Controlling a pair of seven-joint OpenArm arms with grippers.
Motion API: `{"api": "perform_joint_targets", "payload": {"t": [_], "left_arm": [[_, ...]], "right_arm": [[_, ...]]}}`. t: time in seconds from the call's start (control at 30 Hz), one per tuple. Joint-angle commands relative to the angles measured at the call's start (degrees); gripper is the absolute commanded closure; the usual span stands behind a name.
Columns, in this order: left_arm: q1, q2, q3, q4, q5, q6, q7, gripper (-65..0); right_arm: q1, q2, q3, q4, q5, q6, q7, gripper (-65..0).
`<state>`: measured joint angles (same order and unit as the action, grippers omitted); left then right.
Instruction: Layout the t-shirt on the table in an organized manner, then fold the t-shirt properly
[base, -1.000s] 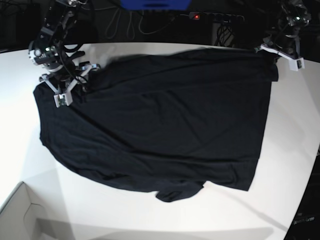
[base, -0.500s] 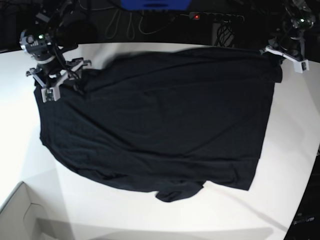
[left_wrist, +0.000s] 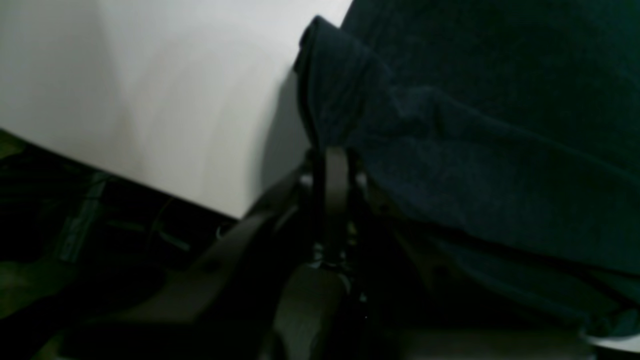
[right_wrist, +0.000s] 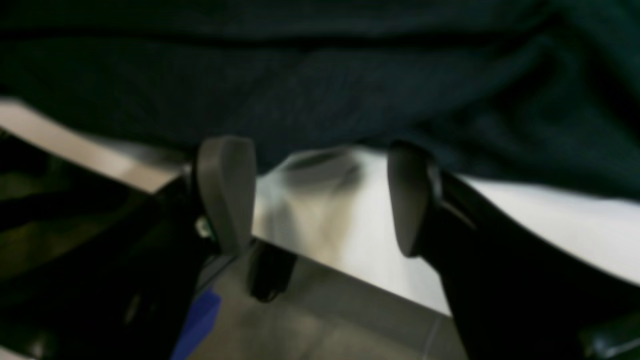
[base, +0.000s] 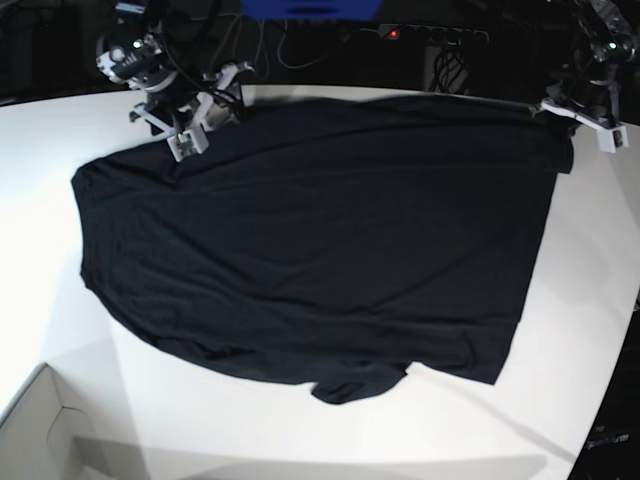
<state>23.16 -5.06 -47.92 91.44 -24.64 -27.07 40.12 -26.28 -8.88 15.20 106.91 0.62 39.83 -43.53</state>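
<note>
1. A black t-shirt (base: 310, 250) lies spread nearly flat across most of a white worktop (base: 60, 300)
2. The left claw (left_wrist: 332, 165), at the far edge on the base view's right, is pinched closed on a raised corner of the t-shirt
3. The right claw (right_wrist: 320, 195) gapes wide and holds nothing, just beside the shirt's far edge
4. A white box corner (base: 40, 430) sits near the front

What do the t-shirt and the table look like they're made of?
The t-shirt: soft thin knit fabric, probably cotton jersey, matte black; it drapes and wrinkles where the left gripper pinches it.
The table: smooth hard white top, perhaps laminate or painted board; it shows even shadows and no grain.
</note>
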Motion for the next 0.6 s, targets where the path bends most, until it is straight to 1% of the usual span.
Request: {"api": "perform_joint_targets", "payload": {"t": [0.0,0.13,0.37,0.57], "left_arm": [[0.18,-0.87,-0.39,0.91,-0.54,-0.14,-0.95,-0.1],[0.45,-0.87,-0.47,0.91,-0.54,-0.14,-0.95,-0.1],[0.45,-0.87,-0.47,0.91,-0.54,-0.14,-0.95,-0.1],[0.45,-0.87,-0.47,0.91,-0.46,-0.14,-0.95,-0.1]], "right_arm": [[0.48,-0.04,-0.04,0.03,0.56,0.17,0.85,-41.7],[0.92,-0.12,-0.12,-0.85,0.56,0.17,0.85,-41.7],[1.27,-0.12,-0.48,5.31,0.65,0.17,0.85,-41.7],[2.50,-0.12,-1.36,6.19,0.65,0.17,0.41,-41.7]]}}
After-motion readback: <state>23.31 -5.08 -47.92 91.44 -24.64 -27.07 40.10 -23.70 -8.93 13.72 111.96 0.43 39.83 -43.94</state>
